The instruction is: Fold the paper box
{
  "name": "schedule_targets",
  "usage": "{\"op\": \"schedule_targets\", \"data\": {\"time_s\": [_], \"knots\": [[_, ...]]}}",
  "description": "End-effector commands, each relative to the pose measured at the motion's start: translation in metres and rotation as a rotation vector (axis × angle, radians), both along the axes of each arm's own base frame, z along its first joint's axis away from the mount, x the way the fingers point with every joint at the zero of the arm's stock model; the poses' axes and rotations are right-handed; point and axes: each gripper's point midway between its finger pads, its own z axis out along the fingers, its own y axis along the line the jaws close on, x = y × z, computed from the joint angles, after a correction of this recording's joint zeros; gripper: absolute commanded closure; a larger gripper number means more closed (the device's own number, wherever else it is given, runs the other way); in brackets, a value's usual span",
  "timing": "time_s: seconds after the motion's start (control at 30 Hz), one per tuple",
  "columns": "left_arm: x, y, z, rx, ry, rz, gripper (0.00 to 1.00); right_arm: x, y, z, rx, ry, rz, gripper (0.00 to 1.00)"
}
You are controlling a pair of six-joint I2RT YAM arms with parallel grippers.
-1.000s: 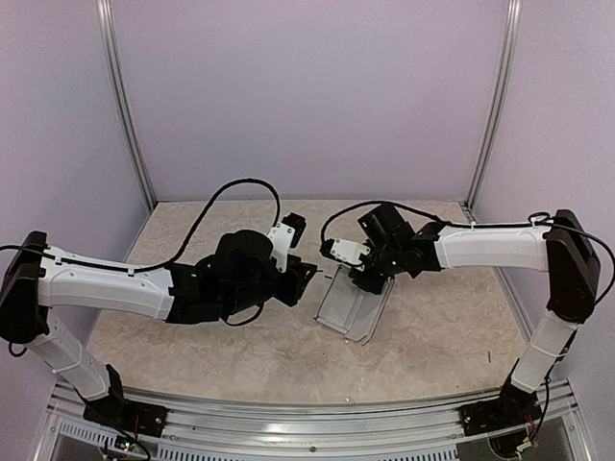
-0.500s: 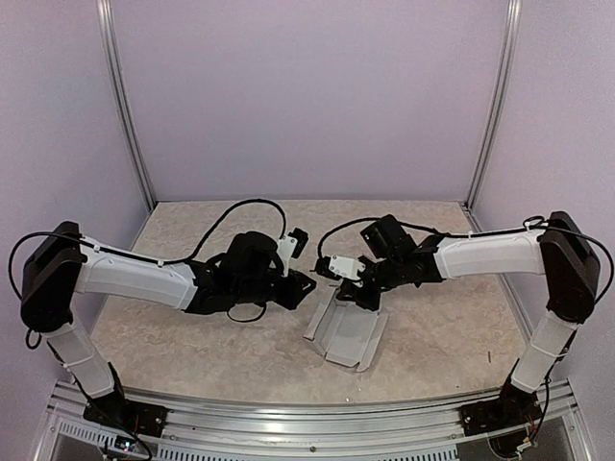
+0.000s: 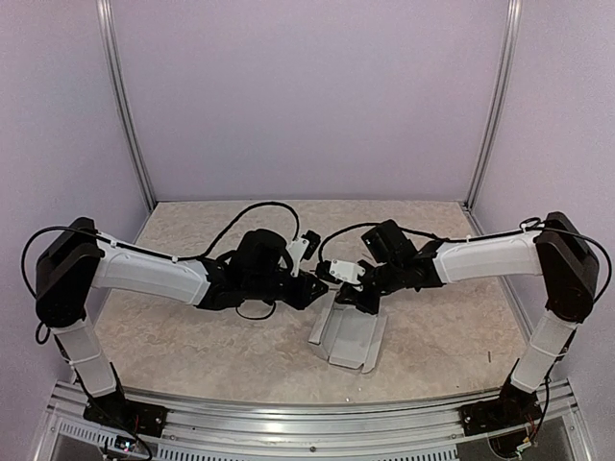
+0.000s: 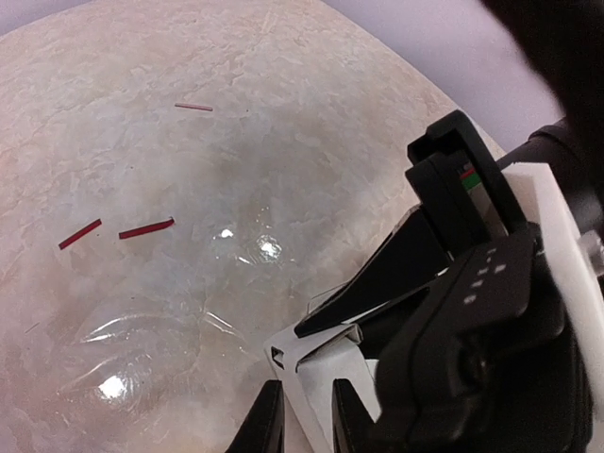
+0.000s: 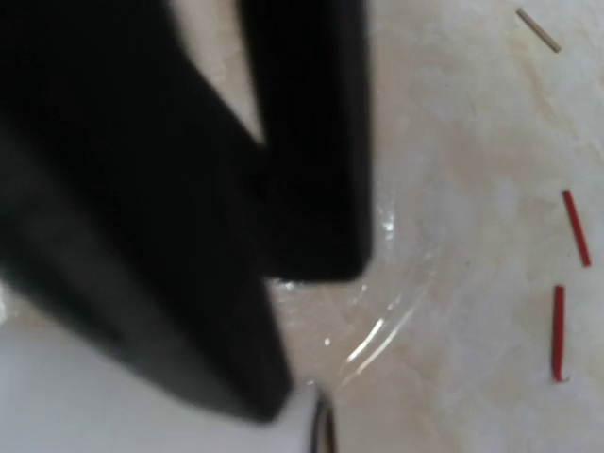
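Observation:
The paper box (image 3: 350,338) is a pale grey-white card blank, held tilted just above the table's middle with its far edge raised. My left gripper (image 3: 320,285) reaches in from the left. In the left wrist view its fingers (image 4: 267,420) stand close together astride a slotted corner flap of the paper box (image 4: 316,363). My right gripper (image 3: 355,300) comes from the right and is shut on the box's upper edge, its black jaws (image 4: 377,293) pinching the card just beside the left fingers. Blurred dark shapes block most of the right wrist view.
Two short red scraps (image 4: 146,228) and a thin pale sliver (image 4: 193,107) lie on the marbled tabletop (image 3: 192,355). The same red scraps (image 5: 576,226) and sliver (image 5: 538,28) show in the right wrist view. A clear shiny film (image 4: 142,330) lies under the box. Purple walls enclose three sides.
Both arms came nearer with the box, which sank and tipped flatter. My left gripper reached right to the box's corner and narrowed onto the flap.

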Motion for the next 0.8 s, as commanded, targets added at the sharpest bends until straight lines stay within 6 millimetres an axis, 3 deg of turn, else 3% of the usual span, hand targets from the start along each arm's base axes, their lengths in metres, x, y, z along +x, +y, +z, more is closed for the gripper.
{"op": "schedule_targets", "data": {"time_s": [0.0,0.23,0.63,0.77], "knots": [[0.002,-0.014,-0.001,-0.036,0.028,-0.043,0.82,0.002,-0.003,-0.015,-0.010,-0.004,0.003,0.89],[0.000,-0.023,-0.012,-0.029,0.059,-0.079,0.82,0.002,-0.010,-0.020,-0.019,-0.034,0.000,0.89],[0.008,-0.031,0.000,-0.097,0.070,-0.080,0.81,0.002,-0.013,-0.019,-0.006,-0.057,0.005,0.89],[0.012,-0.037,-0.008,-0.093,0.083,-0.078,0.81,0.002,-0.013,-0.018,-0.002,-0.063,0.004,0.89]]}}
